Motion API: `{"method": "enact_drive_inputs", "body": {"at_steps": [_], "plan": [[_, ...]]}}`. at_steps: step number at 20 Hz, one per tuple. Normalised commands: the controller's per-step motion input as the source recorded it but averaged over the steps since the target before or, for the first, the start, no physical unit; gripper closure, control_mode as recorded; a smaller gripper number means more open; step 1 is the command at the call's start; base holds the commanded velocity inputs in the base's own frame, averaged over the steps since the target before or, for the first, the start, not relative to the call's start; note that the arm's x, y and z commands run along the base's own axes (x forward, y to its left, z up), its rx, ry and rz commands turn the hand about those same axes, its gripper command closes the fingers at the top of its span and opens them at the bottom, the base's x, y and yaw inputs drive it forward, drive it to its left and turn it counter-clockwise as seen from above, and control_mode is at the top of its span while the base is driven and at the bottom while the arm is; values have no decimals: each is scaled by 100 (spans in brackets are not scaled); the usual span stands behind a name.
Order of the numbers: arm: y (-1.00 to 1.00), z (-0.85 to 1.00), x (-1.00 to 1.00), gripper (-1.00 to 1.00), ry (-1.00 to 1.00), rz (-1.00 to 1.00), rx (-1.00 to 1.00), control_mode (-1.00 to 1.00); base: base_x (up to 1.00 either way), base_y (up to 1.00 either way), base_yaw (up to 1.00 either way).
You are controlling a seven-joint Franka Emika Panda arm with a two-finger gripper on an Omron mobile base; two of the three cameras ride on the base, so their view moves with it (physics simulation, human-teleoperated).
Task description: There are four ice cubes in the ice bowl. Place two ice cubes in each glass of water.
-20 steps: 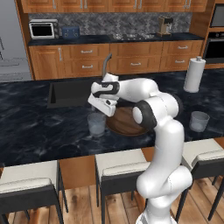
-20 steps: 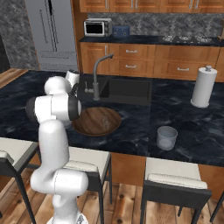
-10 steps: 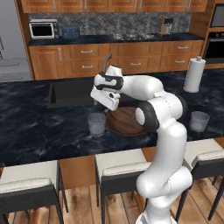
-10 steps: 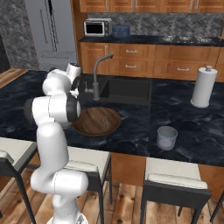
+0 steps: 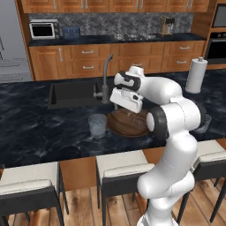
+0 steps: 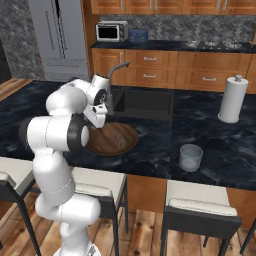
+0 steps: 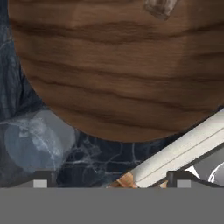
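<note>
While you count, you have two glasses of water on the dark marble tabletop: one glass [image 5: 97,125] just beside the wooden ice bowl [image 5: 128,125], the other glass [image 6: 190,157] well apart from it along the near edge, toward the paper-towel roll [image 6: 233,99]. One bowl sits near the sink [image 6: 143,103] and faucet [image 5: 106,78]. You can make out one ice cube [image 7: 160,7] in the bowl; any others are too faint to count. Wooden cabinets, a microwave [image 5: 43,30] and stools [image 5: 123,170] surround you. Your tool [image 5: 125,100] hangs above the bowl with jaws spread wide, holding nothing.
</note>
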Motion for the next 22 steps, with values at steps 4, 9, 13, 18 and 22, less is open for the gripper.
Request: {"method": "enact_drive_inputs", "body": {"at_steps": [4, 9, 13, 18, 22], "plan": [[-78, 14, -41, -100, 0, 23, -9, -100, 0, 0, 0], [-73, 7, -26, -100, 0, 30, -12, -100, 0, 0, 0], [-61, 0, -1, -100, 4, 36, -11, -100, 0, 0, 0], [-40, 0, 0, -100, 0, 39, -10, -100, 0, 0, 0], [-5, 0, 0, -100, 0, 39, -1, -100, 0, 0, 0]]}}
